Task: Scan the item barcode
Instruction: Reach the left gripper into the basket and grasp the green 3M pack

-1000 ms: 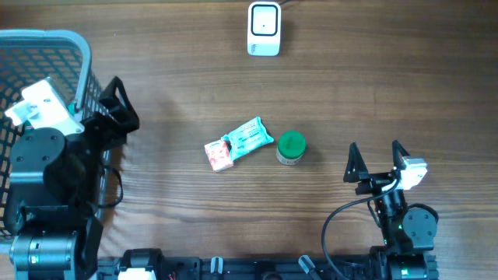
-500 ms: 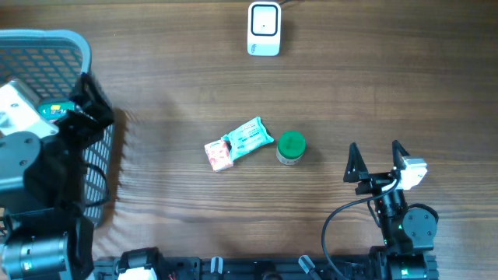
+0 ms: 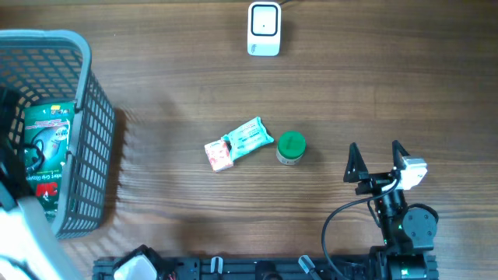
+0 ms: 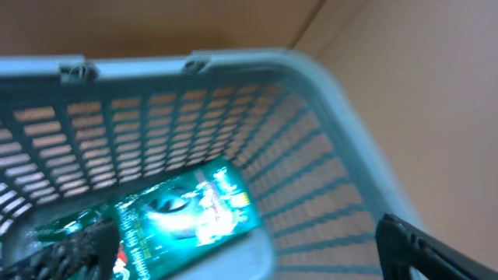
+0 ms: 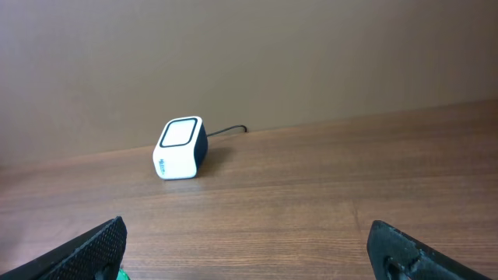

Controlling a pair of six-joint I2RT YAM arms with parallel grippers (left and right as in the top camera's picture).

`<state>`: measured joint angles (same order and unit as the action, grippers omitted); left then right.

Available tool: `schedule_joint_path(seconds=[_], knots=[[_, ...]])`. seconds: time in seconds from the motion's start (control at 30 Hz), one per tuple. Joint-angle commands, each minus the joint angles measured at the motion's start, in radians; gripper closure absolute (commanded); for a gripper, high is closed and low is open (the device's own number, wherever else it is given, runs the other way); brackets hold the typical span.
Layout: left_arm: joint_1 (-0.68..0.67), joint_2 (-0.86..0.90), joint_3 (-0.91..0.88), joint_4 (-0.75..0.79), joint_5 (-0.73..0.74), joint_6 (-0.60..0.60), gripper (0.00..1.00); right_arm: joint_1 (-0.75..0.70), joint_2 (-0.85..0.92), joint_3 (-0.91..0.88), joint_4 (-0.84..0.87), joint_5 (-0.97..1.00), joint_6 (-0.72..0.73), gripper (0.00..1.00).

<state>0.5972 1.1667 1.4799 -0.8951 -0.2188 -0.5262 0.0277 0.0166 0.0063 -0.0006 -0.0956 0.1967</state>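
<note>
Counting the loose goods on the bench (image 3: 156, 78) gives three: one pink box (image 3: 219, 155), one teal packet (image 3: 250, 137) touching it, and one green-lidded jar (image 3: 291, 148) just beside that packet, all mid-bench. One white scanner (image 3: 264, 29) stands at the far edge, well apart from them, with bare wood between. One grey basket (image 3: 85, 93) at the left holds one green packet (image 3: 48, 148) lying flat. The left pincer (image 4: 249, 257) hangs over the basket, looking down into it, jaws wide and empty; its view is blurred. The right pincer (image 3: 377, 159) sits low at the front right, facing the scanner, jaws wide, gripping nothing.
</note>
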Motion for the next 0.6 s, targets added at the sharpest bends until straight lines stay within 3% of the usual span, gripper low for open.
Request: schedule_joint_path(seconds=[0.0, 0.1, 0.27, 0.33, 0.57], knots=[[0.025, 0.153, -0.002, 0.003, 0.041, 0.222, 0.05, 0.001, -0.002, -0.001, 0.003, 0.007, -0.011, 0.00], [0.024, 0.307, -0.003, -0.022, -0.014, 0.423, 0.04, 0.001, -0.002, -0.001, 0.003, 0.007, -0.011, 0.00], [0.022, 0.468, -0.006, -0.115, 0.014, 0.449, 0.00, 0.001, -0.002, -0.001, 0.003, 0.007, -0.011, 0.00], [0.022, 0.507, -0.008, -0.151, 0.092, 0.628, 0.00, 0.001, -0.002, -0.001, 0.003, 0.007, -0.011, 0.00], [0.022, 0.604, -0.072, -0.161, 0.087, 0.865, 0.00, 0.001, -0.002, -0.001, 0.003, 0.007, -0.011, 0.00]])
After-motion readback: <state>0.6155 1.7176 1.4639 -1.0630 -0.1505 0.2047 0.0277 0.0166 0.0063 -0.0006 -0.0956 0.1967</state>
